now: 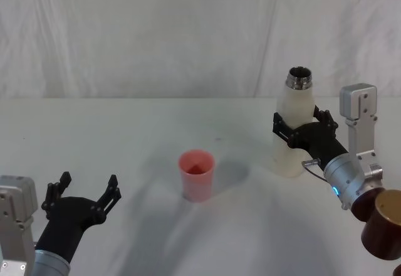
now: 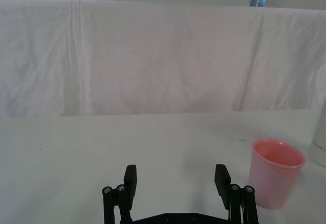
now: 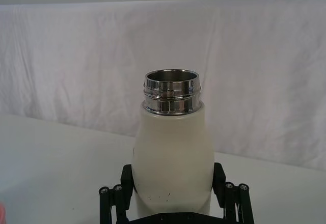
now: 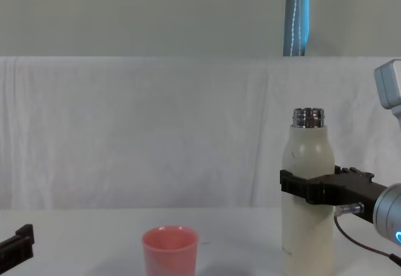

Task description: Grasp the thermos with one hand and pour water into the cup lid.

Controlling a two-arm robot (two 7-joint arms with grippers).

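Thermos (image 1: 294, 125): a tall cream-white cylinder with rounded shoulders and a matte, smooth wall; it is standing upright on the table, to the right of the cup lid and a little farther back, well apart from it.
Thermos neck: shiny steel with ringed threads, and it is standing open; the dark hollow inside is showing in the right wrist view.
Right gripper (image 1: 302, 127): its black fingers are pressing on both sides of the thermos at about the middle of the body, so it is holding the bottle firmly; a silver wrist and a thin grey cable are lying behind the fingers.
Cup lid (image 1: 197, 174): a small pink plastic cup with slightly tapered sides and a round rim, far shorter than the thermos; it is standing upright with its mouth up, to the left of the thermos.
Left gripper (image 1: 83, 191): it is staying low, to the left of the cup lid and nearer to the robot, apart from it; its two black fingers are spread wide and are holding nothing.
Table (image 1: 144, 132): a flat white surface, plain and smooth.
Backdrop (image 1: 156, 31): white fabric with long vertical folds is hanging behind the thermos.
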